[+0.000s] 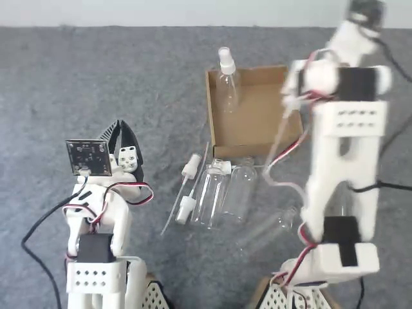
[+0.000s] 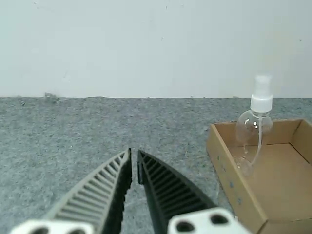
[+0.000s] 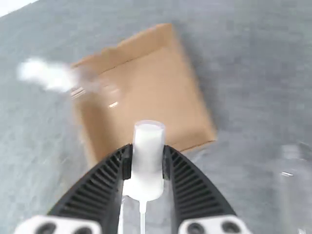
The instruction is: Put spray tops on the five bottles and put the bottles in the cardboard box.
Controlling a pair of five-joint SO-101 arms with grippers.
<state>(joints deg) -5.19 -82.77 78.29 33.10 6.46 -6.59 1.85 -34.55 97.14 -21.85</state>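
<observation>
While the left gripper (image 1: 125, 145) sits raised over the grey carpet (image 1: 77, 77) on the left, its jaws are drawn almost together on nothing. Moving right, three loose spray tops (image 1: 192, 166) lie on the carpet. Just beside them, two clear bottles (image 1: 211, 190) lie side by side, right in front of the cardboard box (image 1: 264, 116). One capped bottle (image 1: 226, 80) stands upright in the box's far left corner. Over on the right, the right gripper (image 3: 147, 151) is clamped on a white spray top (image 3: 147, 165), its tube dangling, above the box's right edge.
</observation>
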